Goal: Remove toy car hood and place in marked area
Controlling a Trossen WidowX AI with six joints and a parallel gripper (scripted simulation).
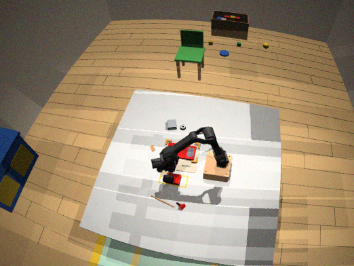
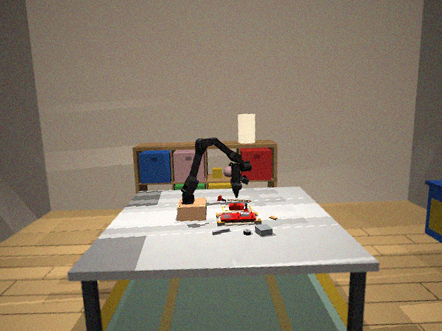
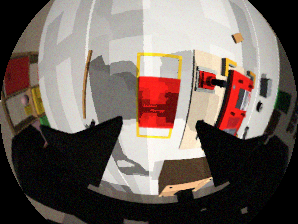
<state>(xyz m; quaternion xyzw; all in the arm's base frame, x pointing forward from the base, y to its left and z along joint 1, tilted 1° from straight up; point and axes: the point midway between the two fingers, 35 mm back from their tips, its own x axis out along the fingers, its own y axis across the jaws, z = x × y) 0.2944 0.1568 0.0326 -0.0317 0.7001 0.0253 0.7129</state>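
Inside the yellow-outlined marked area point(image 3: 158, 95) lies the red hood point(image 3: 158, 102), flat on the table point(image 1: 210, 112), so the placing looks done. Above it hangs the gripper point(image 3: 158, 137), jaws spread wide, gripping nothing and apparently clear of the hood. The toy car point(image 1: 186, 153) sits near its base. Wooden floor point(image 1: 305, 102), a green chair point(image 1: 190, 51) beyond.

Playroom clutter around the worktop point(image 1: 217, 112)

Green chair point(image 1: 190, 52) and toy-filled wooden box point(image 1: 230, 24) on the plank floor, blue disc point(image 1: 224, 53) between; grey block point(image 1: 171, 124) beside small black ring point(image 1: 183, 127); thin wooden stick point(image 1: 163, 201) near red funnel-shaped piece point(image 1: 181, 205); blue cabinet point(image 1: 11, 167) at left.
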